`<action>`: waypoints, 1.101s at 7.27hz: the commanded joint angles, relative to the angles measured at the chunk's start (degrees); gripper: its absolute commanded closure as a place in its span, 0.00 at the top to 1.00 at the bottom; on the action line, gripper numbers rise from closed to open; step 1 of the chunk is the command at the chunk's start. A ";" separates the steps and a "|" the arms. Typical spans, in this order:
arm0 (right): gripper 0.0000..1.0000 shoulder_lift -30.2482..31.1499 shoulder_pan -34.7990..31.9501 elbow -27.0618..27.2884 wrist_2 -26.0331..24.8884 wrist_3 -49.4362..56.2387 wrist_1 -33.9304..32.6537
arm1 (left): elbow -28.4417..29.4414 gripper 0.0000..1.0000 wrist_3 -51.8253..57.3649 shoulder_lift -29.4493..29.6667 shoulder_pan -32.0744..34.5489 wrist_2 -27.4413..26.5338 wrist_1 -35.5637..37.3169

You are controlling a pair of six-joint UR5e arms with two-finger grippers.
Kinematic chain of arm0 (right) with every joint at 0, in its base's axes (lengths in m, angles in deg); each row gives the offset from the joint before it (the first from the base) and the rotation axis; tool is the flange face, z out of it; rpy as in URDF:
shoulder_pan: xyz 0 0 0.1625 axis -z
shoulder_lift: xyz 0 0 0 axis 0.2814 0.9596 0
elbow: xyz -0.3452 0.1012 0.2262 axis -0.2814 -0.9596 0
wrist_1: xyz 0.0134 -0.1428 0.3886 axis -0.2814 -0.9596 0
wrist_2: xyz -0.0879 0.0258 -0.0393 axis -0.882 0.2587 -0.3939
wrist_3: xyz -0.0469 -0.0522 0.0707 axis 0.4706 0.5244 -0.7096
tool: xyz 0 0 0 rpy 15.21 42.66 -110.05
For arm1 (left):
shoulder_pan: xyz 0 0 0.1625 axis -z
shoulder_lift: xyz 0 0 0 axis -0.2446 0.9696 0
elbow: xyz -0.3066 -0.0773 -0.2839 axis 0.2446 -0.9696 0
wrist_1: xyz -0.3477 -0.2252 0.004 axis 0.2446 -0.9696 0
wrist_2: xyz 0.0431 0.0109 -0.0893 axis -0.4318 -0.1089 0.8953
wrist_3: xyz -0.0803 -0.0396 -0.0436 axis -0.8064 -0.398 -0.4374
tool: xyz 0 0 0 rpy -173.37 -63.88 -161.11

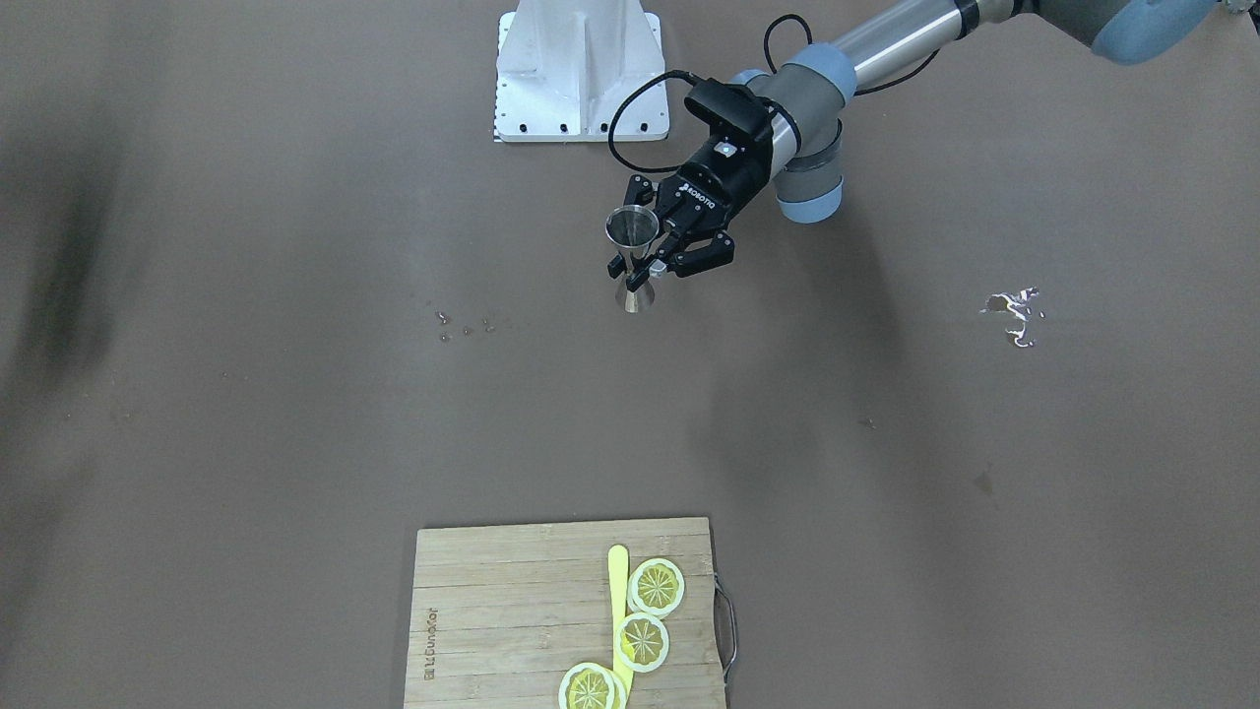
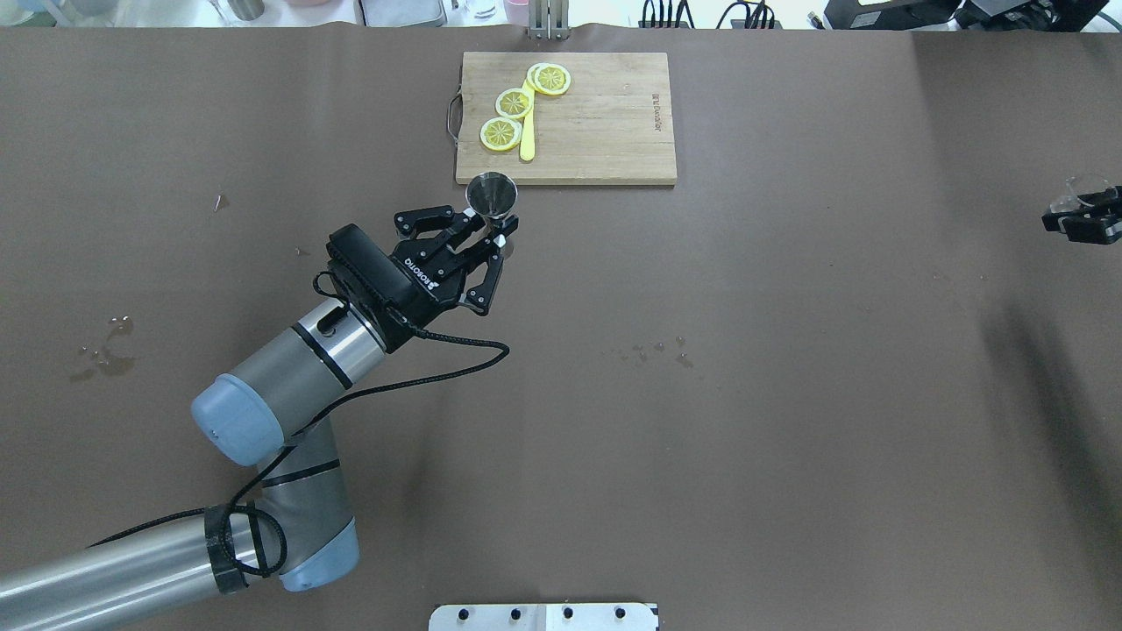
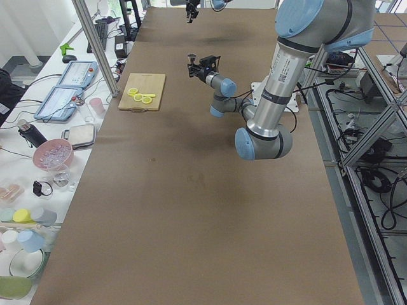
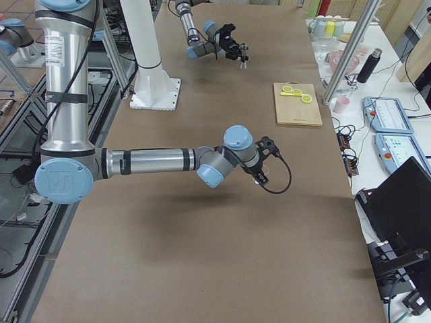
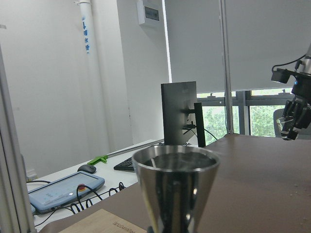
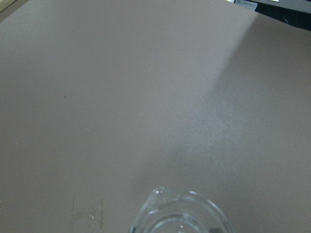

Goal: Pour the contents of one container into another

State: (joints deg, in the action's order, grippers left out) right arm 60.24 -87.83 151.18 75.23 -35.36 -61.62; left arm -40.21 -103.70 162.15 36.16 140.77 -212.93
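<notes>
A steel double-cone jigger is held upright above the brown table, and my left gripper is shut on its waist. From overhead, the jigger hangs just short of the cutting board, with the left gripper behind it. Its rim fills the bottom of the left wrist view. My right gripper is over the table, far to the right, shut on a clear glass cup. The cup's spouted rim shows in the right wrist view. The two containers are far apart.
A bamboo cutting board with four lemon slices and a yellow knife lies at the far edge. Water drops spot the middle of the table, and a small puddle lies on the left. The arm base plate stands on my side.
</notes>
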 commanded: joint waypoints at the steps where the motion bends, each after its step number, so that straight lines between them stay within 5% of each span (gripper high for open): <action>1: 0.00 -0.39 0.81 -3.22 0.01 -1.55 5.87 | -0.17 0.00 -2.97 -0.70 -0.82 -6.07 0.01; 5: 0.00 -0.74 7.05 -4.45 -3.75 -1.55 11.49 | -0.17 0.00 -8.42 -3.51 -1.53 -19.69 1.84; 8: 0.00 -0.74 10.83 -5.06 -7.01 -1.89 13.16 | -0.60 0.00 -15.89 -7.55 -0.65 -24.18 7.64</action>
State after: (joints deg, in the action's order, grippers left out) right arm 59.51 -78.39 146.35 69.41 -37.02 -48.93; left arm -40.57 -116.79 156.22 35.10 118.65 -207.43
